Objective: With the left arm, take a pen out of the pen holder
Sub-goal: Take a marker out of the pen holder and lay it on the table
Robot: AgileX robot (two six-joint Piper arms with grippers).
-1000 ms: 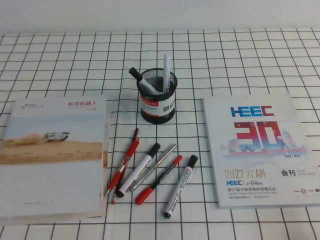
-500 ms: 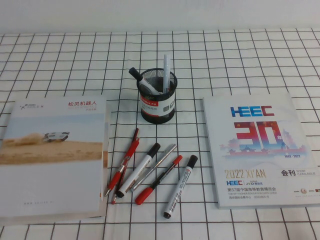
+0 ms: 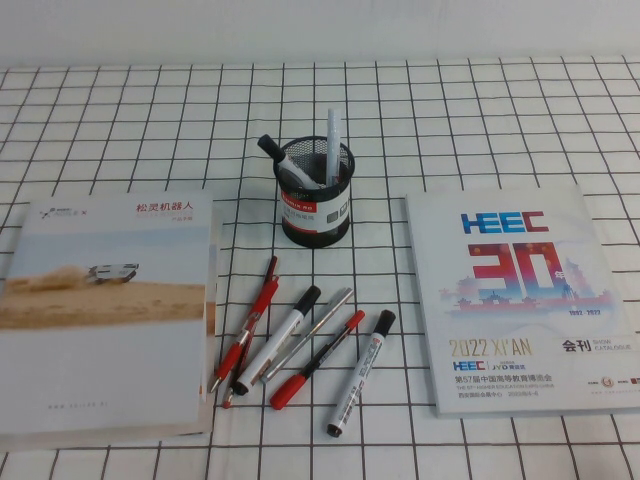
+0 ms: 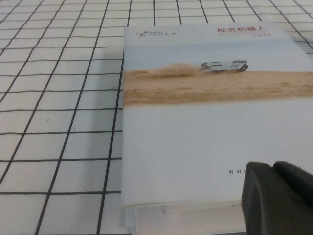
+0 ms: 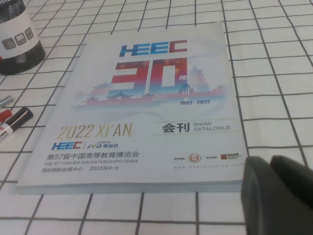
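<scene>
1. On the left lies the desert-cover brochure (image 3: pixel 105 310). The left gripper (image 4: pixel 274 169) hangs low over its near corner, out of the high view, its fingers pressed together on nothing.
2. Loose pens (image 3: pixel 290 345) lie fanned on the checked table (image 3: pixel 450 120) between the brochure and the catalogue, just in front of the holder.
3. The black mesh pen holder (image 3: pixel 316 205) stands upright behind them, holding a black-capped marker (image 3: pixel 285 160) leaning left and a pale pen (image 3: pixel 333 140) standing nearly straight.
4. On the right, the HEEC catalogue (image 3: pixel 520 300) lies flat, and the right gripper (image 5: pixel 274 169) hovers over its near corner. I cannot tell whether it is open or closed.
5. Risks, as I judge them: the light holder could tip or slide if a finger catches its rim, and the jaws must spread before reaching in. The arm might also go for a loose pen instead.
6. Compared with a second ago, nothing on the table has shifted and no arm has entered the high view.
</scene>
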